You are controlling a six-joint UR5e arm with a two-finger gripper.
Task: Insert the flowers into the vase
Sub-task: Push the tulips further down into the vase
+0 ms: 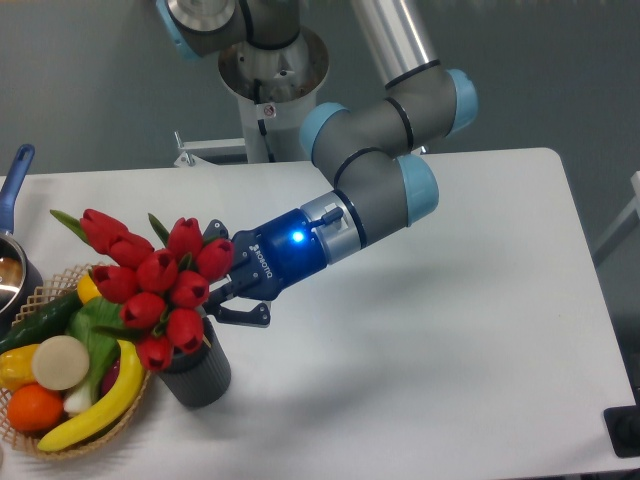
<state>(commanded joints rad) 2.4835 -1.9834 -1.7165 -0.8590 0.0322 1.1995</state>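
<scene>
The flowers [150, 285], a bunch of red closed tulips with green leaves, are held by my gripper over the vase [203, 378], a short dark grey cylinder at the table's front left. The blooms lean left over the vase mouth and hide the stems. My gripper [222, 280] reaches in from the right, level with the blooms just above the vase. Its jaws are nearly shut, closed on the stems under the blooms. The fingertips are partly hidden behind the blooms.
A wicker basket [50, 290] with a banana, an orange, a cucumber and other produce touches the vase's left side. A pot with a blue handle [18, 172] sits at the left edge. The arm's base stands behind the table.
</scene>
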